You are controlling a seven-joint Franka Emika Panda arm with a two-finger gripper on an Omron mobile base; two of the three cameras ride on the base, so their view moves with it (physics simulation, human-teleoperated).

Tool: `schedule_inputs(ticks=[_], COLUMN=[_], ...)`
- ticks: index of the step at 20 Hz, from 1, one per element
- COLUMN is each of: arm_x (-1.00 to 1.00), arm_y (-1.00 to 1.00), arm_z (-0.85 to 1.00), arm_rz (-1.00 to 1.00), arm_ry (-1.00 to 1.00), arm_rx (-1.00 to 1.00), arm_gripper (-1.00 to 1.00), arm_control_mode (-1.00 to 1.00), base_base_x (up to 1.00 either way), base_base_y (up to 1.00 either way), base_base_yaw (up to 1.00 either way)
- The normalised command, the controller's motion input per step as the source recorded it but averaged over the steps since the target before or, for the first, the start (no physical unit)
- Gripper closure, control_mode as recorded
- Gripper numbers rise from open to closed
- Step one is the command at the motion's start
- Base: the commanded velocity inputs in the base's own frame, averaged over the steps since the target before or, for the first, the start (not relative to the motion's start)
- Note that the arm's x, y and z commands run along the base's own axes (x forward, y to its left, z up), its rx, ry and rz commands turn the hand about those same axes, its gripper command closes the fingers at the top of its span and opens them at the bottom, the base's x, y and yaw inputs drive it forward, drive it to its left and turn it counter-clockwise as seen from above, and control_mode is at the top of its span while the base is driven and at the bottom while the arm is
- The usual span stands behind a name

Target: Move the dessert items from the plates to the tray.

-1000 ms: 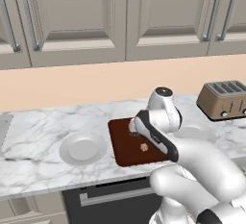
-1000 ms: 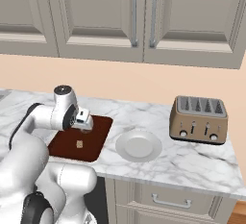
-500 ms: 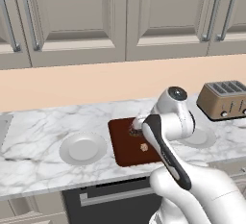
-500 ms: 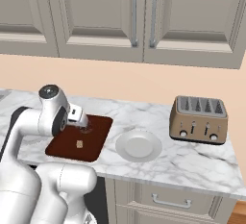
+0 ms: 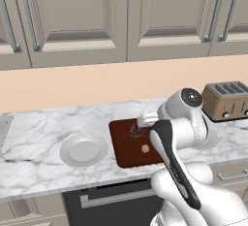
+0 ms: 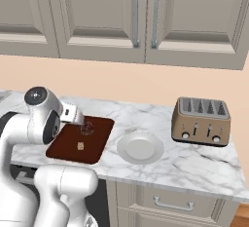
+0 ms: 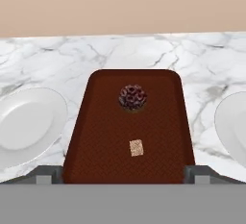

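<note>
The gripper point(image 7: 123, 180) hangs above the near edge of the tray point(image 7: 163, 136), its tips spread wide at the tray's two near corners, holding nothing; the hand view shows both tips, while in the right base view the arm covers them. On the tray lie two desserts: the maroon cupcake point(image 7: 132, 96) toward the far end and the tan morsel point(image 7: 136, 147) nearer. Two white plates flank the tray, one to its left point(image 7: 24, 122) and one to its right point(image 7: 233, 124), both bare. The right base view adds a toaster point(image 6: 201, 121), beyond the right plate.

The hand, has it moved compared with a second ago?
Yes. In the right base view the hand has drawn back from over the tray's middle toward its near edge, away from the wall.
</note>
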Motion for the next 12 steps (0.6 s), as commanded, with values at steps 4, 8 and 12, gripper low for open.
schedule_inputs(ticks=[4, 8, 12], arm_x=[-0.11, -0.53, -0.56], arm_y=[0.00, 0.00, -0.06], arm_z=[0.40, 0.44, 0.48], arm_rz=[0.00, 0.00, 0.00], arm_ry=[-0.04, -0.07, -0.12], arm_rx=[0.00, 0.00, 0.01], arm_gripper=[-1.00, -1.00, -1.00], arm_control_mode=[-1.00, -1.00, -1.00], base_base_x=[0.00, 0.00, 0.00], base_base_y=[0.00, 0.00, 0.00], base_base_yaw=[0.00, 0.00, 0.00])
